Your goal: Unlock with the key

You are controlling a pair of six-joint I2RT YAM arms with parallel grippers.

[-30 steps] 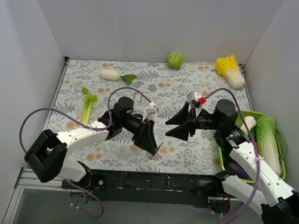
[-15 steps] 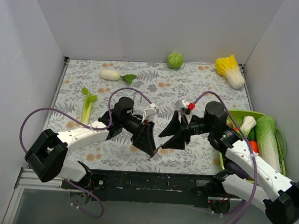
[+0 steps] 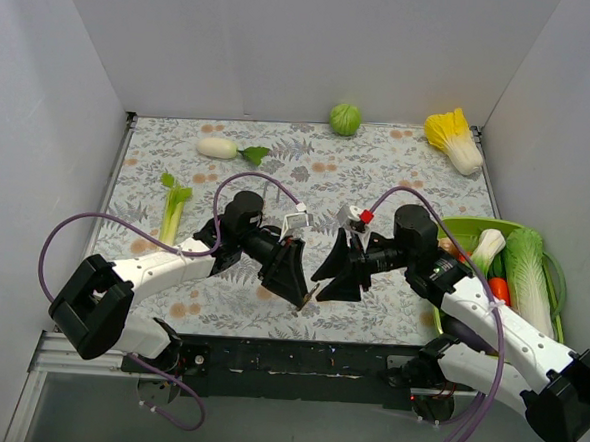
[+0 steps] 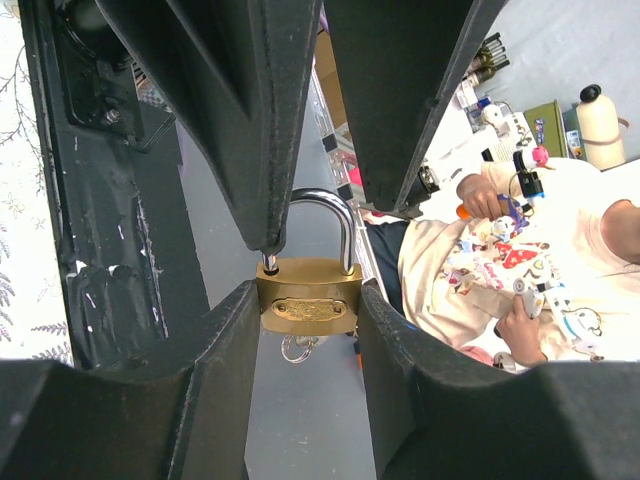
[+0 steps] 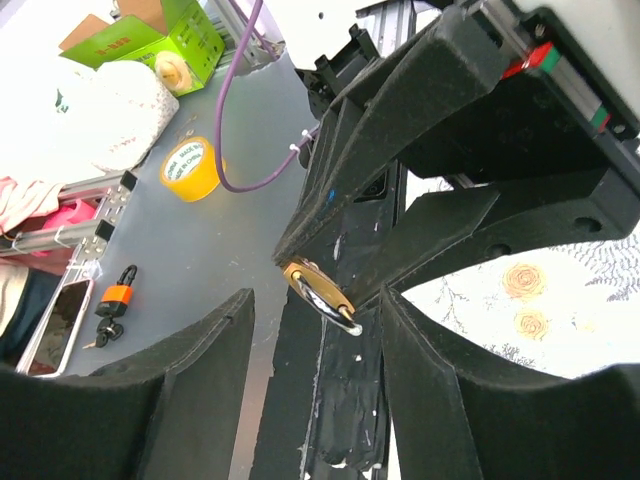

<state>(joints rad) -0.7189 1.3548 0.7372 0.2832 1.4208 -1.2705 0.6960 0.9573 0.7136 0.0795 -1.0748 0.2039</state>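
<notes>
Left wrist, left gripper (image 4: 308,312) clamping boxy brass padlock (image 4: 308,298), right gripper (image 3: 320,284) fingers apart.

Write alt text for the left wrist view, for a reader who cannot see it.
A brass padlock with a silver shackle is clamped by its body between the black jaws of the left gripper. The right gripper reaches in from above, open, one finger on each side of the shackle. Behind, at right, is a person in a patterned shirt.

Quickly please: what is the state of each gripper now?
Left gripper: closed on the brass padlock.
Right gripper: open, holding nothing.
</notes>
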